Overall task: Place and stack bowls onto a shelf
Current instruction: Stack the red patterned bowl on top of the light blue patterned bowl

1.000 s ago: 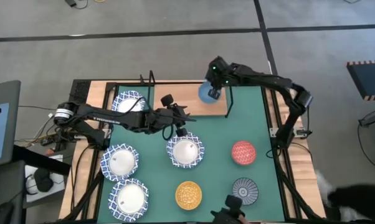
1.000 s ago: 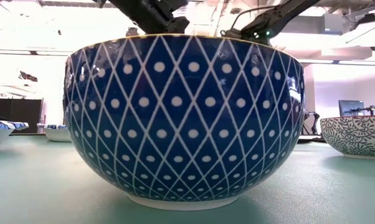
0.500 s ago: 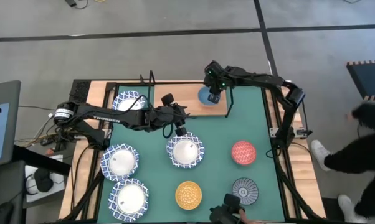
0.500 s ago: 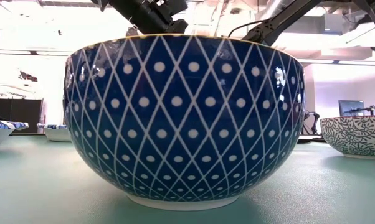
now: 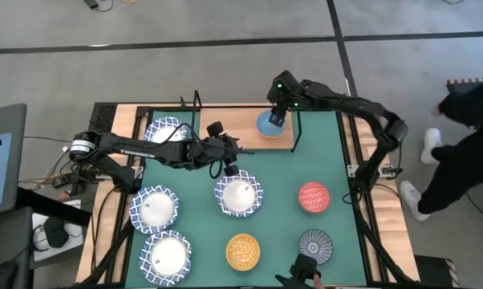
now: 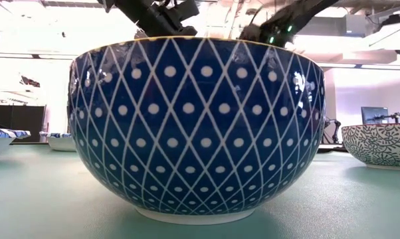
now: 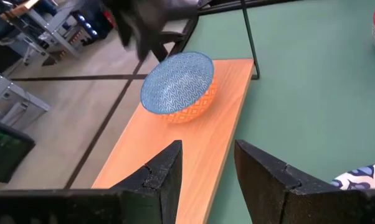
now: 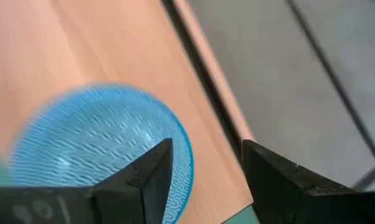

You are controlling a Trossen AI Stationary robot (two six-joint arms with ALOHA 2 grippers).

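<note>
A light blue bowl (image 5: 267, 123) (image 7: 178, 84) stands by its foot on the light-wood shelf (image 5: 241, 132), near its right end. My right gripper (image 5: 278, 111) (image 8: 203, 168) hovers open just above the bowl's far rim, clear of it. My left gripper (image 5: 229, 163) (image 7: 206, 168) is open and empty above the mat's middle, facing the shelf. One white bowl with a blue lattice rim (image 5: 240, 195) sits just near of it. Three more (image 5: 165, 132) (image 5: 154, 207) (image 5: 168, 254) stand along the left.
A red bowl (image 5: 313, 197), an orange-yellow bowl (image 5: 242, 251) and a dark grey bowl (image 5: 315, 245) (image 6: 379, 143) sit on the green mat (image 5: 282, 172). A blue lattice bowl (image 6: 197, 126) fills the low view. A person (image 5: 466, 136) walks by the table's right.
My right gripper dipped toward the shelf with the light blue bowl, then rose off it. The bowl has been let go and now rests on the shelf's right end. A person has walked in beside the table's right edge.
</note>
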